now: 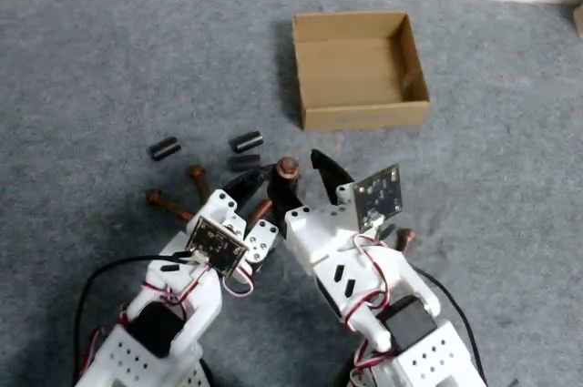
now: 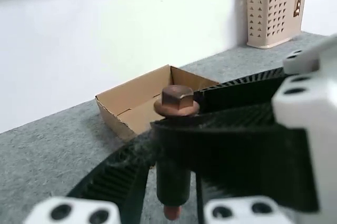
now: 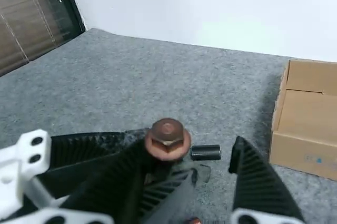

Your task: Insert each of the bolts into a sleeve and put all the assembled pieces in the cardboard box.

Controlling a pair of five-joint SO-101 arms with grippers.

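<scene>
High view has the two arms meeting at mid-counter, short of the open brown cardboard box (image 1: 364, 117), which sits well apart at the far side of the grey felt counter (image 1: 510, 132). The left gripper (image 1: 266, 183) is clamped on a black cylindrical sleeve (image 2: 174, 174) held upright. A copper-coloured hex-head bolt (image 1: 288, 168) stands in it, head on top and tip poking out below in the left wrist view. The right gripper (image 1: 301, 174) has its fingers apart: one lies against the bolt and sleeve, the other stands clear on the far side, as the right wrist view shows. Three loose black sleeves (image 1: 165, 147) lie on the counter just beyond the left gripper. Several loose copper bolts (image 1: 199, 181) lie beside the left arm, and another sits by the right arm.
</scene>
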